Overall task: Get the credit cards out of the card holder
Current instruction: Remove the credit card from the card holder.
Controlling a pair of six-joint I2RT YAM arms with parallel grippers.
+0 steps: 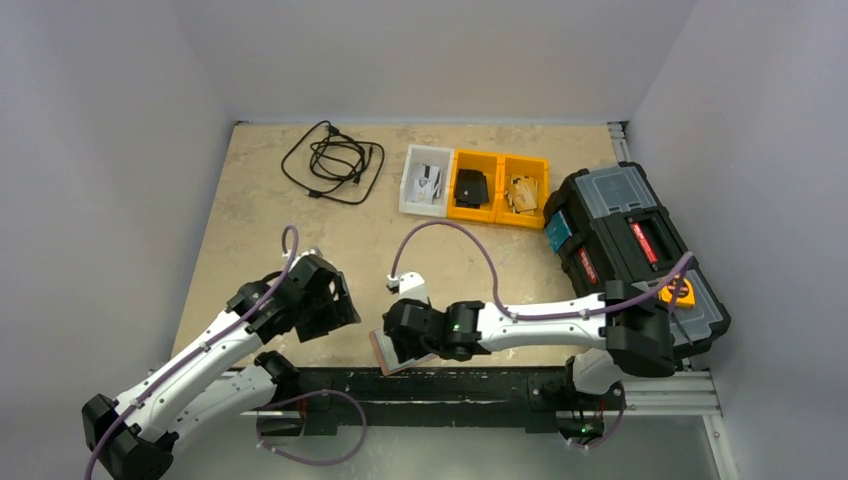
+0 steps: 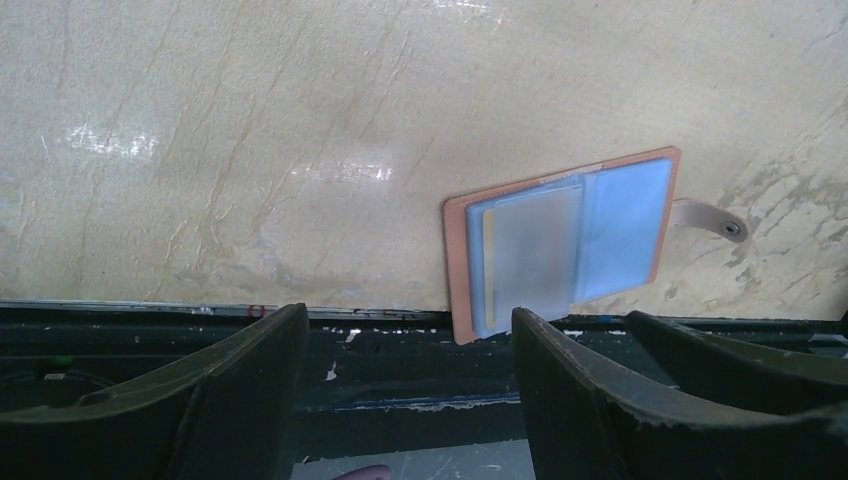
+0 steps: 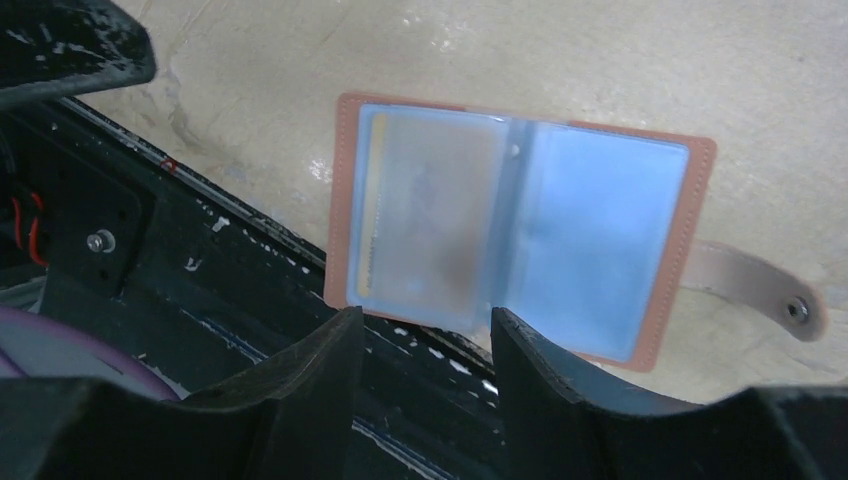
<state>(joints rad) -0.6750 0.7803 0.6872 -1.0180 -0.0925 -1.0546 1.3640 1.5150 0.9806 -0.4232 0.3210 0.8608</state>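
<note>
The reddish-brown card holder (image 3: 343, 200) lies open at the table's near edge, one corner over the black rail; its strap (image 3: 750, 285) points right. It also shows in the left wrist view (image 2: 458, 270) and the top view (image 1: 380, 352). A grey-silver card (image 3: 430, 225) sits in its left clear sleeve, with a yellow edge behind it. The right sleeve shows light blue (image 3: 605, 240); I cannot tell card from sleeve. My right gripper (image 3: 423, 318) is open and empty, just above the holder's near edge (image 1: 397, 345). My left gripper (image 2: 408, 318) is open and empty, left of the holder (image 1: 335, 312).
A black rail (image 1: 450, 385) runs along the table's near edge. A black toolbox (image 1: 630, 250) stands at the right. A white tray (image 1: 425, 180) and two yellow trays (image 1: 498, 188) sit at the back. A coiled black cable (image 1: 333, 160) lies at the back left.
</note>
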